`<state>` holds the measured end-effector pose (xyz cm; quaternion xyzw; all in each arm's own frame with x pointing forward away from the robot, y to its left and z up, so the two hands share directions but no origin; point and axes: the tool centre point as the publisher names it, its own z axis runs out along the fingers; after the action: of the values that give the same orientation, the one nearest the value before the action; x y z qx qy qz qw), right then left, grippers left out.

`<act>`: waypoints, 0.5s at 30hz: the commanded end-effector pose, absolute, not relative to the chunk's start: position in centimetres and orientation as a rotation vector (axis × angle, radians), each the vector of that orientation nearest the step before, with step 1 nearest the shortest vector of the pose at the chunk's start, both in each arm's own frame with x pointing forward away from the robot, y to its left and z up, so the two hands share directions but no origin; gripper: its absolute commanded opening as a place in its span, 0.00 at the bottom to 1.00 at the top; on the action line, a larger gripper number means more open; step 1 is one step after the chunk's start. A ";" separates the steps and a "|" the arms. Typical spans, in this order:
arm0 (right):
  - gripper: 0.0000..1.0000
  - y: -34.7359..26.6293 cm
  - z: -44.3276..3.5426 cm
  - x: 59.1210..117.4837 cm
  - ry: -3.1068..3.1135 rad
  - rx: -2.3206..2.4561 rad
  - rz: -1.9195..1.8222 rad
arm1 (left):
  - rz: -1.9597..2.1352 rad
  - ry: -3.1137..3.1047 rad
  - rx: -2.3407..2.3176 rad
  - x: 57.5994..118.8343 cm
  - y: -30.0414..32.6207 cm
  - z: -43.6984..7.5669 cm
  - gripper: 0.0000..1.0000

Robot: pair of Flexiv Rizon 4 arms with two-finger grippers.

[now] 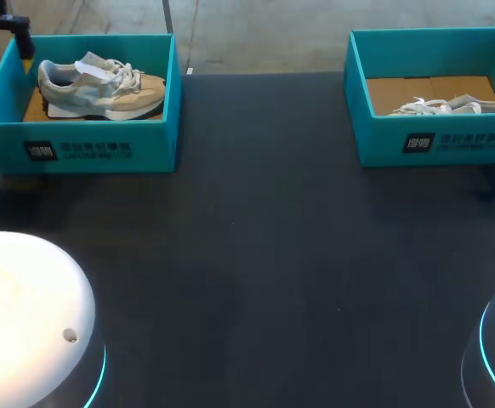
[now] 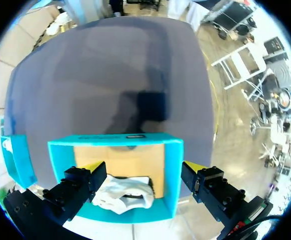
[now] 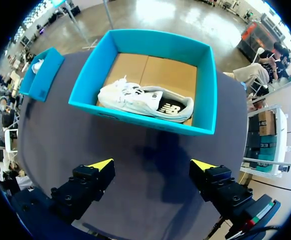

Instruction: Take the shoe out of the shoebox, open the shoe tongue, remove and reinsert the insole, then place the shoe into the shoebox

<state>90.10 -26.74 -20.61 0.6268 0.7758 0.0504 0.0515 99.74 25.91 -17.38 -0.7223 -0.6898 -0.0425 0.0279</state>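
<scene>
A beige shoe point(image 1: 101, 87) lies in the left shoebox point(image 1: 86, 149), a white shoe point(image 1: 443, 105) in the right shoebox point(image 1: 435, 140).

The worktop point(image 1: 264, 255) is a dark, matte, uniform surface that fills most of the head view, from the lower edge to a straight far edge near the top. Beyond this edge, at the top centre, a pale grey floor point(image 1: 264, 34) shows with faint seams.
</scene>
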 end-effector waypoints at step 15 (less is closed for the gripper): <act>1.00 -26.8 -20.6 90.1 2.361 1.907 0.155 | -0.188 -2.098 -2.251 108.0 32.5 -21.3 1.00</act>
<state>90.09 -26.74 -20.61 0.6268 0.7759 0.0503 0.0516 106.11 32.52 -20.63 -0.7309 -0.6785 -0.0692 0.0246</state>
